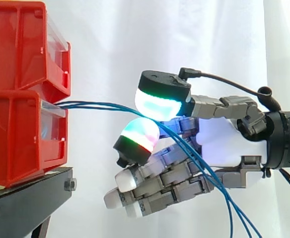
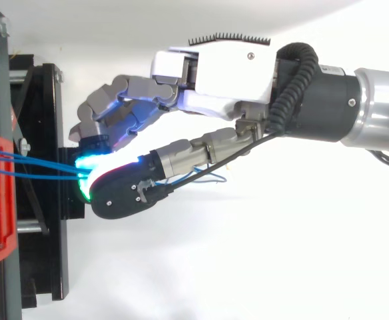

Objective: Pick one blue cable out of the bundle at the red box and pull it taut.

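From the lower red box (image 1: 21,139) at the left, the blue cables (image 1: 100,105) run right, bowing slightly, into my hand (image 1: 224,139). My thumb and a finger pinch them between glowing pads (image 1: 160,101), with the other fingers curled below. Singling out one cable and pulling it taut remain, I judge.

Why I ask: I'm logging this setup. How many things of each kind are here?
Red bins: 2
Blue cables: 3
Black stand: 1
Robot hand: 1
Total: 7
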